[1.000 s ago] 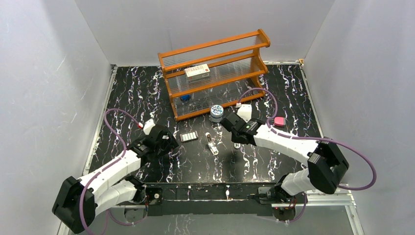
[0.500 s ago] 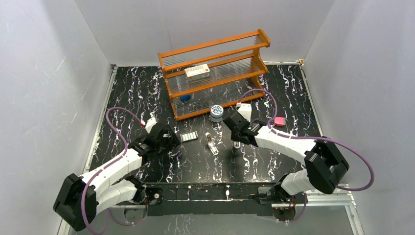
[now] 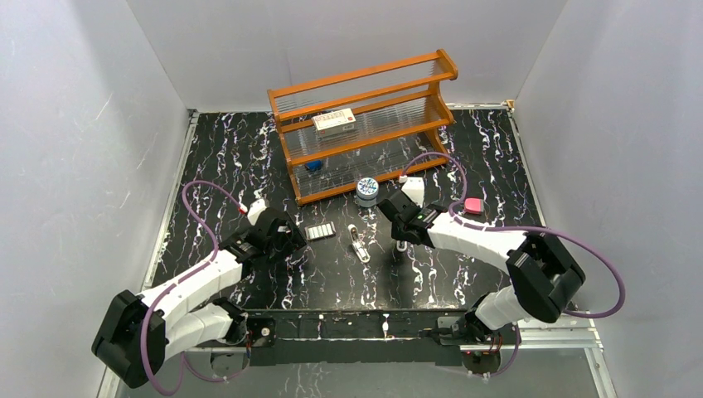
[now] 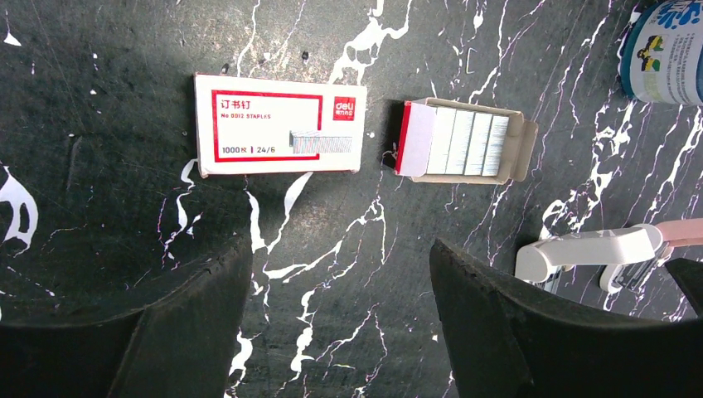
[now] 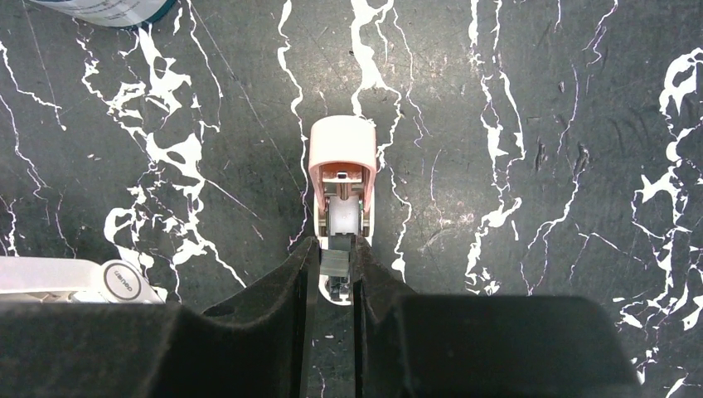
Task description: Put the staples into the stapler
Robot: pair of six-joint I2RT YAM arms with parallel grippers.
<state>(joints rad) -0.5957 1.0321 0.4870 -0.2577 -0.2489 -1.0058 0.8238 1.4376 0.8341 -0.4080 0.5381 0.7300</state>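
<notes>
The white stapler (image 3: 359,243) lies open on the black marble table, and also shows in the left wrist view (image 4: 593,247) and the right wrist view (image 5: 79,279). The staples (image 4: 466,141) are grey strips in an open cardboard tray (image 3: 320,231). My left gripper (image 4: 340,319) is open and empty, just in front of the tray. My right gripper (image 5: 336,274) is shut on a small grey piece (image 5: 336,262) at the near end of the peach stapler (image 5: 341,153). I cannot tell whether that piece is a staple strip or part of that stapler.
A small red-and-white box (image 4: 280,124) lies left of the tray. A blue-and-white roll (image 3: 366,191) stands in front of the orange wooden rack (image 3: 365,124), which holds a larger red-and-white box (image 3: 335,122). A pink eraser (image 3: 473,205) lies to the right.
My left arm has edged slightly toward the tray. My right elbow has swung a little left while its gripper stays at the peach stapler.
</notes>
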